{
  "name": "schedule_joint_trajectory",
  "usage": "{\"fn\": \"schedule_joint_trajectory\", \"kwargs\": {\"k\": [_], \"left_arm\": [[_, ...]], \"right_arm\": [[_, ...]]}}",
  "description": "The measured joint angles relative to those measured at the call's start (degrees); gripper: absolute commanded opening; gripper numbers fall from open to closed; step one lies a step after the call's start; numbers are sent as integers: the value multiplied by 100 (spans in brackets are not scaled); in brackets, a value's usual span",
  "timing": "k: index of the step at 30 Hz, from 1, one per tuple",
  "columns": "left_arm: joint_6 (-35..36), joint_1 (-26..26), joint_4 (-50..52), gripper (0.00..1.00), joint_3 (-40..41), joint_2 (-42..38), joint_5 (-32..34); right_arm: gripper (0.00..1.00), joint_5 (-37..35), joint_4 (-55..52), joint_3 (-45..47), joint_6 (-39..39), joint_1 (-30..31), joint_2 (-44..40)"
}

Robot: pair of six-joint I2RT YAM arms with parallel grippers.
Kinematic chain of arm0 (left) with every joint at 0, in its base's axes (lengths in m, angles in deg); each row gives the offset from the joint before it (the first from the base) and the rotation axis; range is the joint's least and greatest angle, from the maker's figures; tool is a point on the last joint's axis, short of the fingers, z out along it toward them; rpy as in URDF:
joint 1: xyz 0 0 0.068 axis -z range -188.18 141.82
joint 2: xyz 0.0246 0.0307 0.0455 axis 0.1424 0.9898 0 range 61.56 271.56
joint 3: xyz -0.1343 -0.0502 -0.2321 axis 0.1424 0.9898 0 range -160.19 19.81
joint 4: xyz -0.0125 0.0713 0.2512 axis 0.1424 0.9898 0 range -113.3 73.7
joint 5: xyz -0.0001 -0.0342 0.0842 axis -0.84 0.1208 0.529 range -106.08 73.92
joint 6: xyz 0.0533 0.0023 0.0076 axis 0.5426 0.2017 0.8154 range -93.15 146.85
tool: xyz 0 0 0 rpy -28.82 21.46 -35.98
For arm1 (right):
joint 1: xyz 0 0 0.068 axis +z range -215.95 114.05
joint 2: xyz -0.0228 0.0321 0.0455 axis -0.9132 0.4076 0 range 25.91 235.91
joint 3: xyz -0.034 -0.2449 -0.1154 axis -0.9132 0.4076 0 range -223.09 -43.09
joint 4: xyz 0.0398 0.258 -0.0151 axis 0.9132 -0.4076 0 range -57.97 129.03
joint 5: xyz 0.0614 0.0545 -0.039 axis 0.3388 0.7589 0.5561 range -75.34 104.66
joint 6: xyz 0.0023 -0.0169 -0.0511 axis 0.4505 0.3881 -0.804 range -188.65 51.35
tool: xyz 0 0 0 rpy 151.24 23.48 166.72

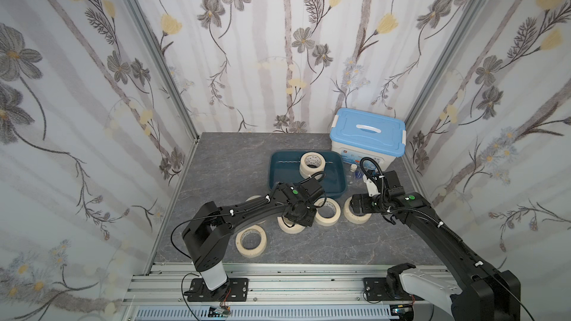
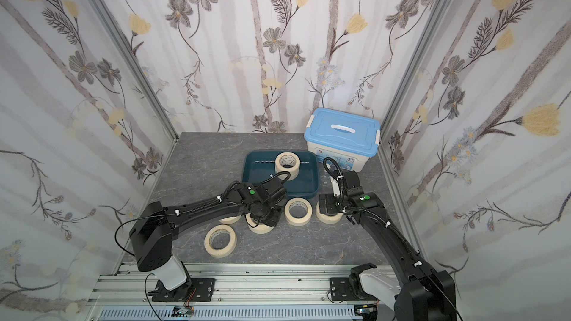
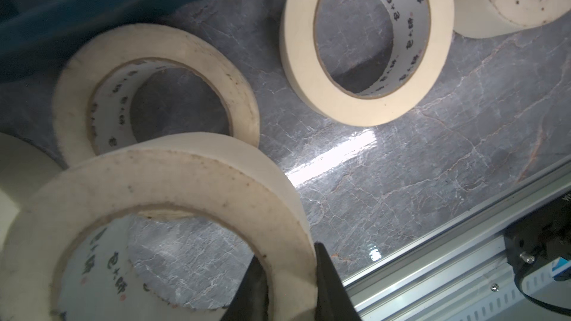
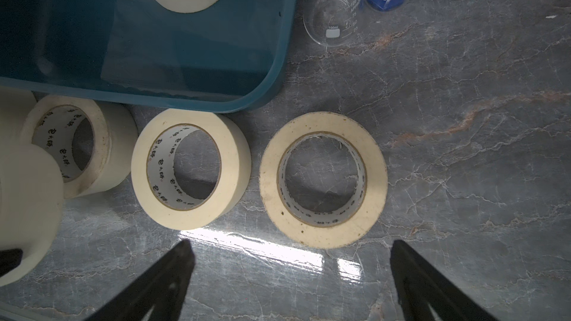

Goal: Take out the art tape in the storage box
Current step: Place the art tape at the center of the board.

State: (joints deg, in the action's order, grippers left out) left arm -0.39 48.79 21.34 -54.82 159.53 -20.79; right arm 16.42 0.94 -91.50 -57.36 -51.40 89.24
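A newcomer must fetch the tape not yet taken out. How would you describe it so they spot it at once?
Find the white bin with the light-blue lid at the back right; the dark teal storage box sits beside it, toward the robot. Near the box's far side stand stacked cream tape rolls, the only ones inside it; every other roll is outside.
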Motion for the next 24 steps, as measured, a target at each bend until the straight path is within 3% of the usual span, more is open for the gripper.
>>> {"fn": "schedule_joint_trajectory", "kwargs": {"k": [9, 24], "left_arm": [[-452, 295, -162, 16, 310, -66, -4], [-597, 651, -291, 16, 680, -79, 26]], "right_arm": [[100, 0, 17, -72, -46, -2, 170], [100, -4, 48, -103, -83, -4, 291]]}}
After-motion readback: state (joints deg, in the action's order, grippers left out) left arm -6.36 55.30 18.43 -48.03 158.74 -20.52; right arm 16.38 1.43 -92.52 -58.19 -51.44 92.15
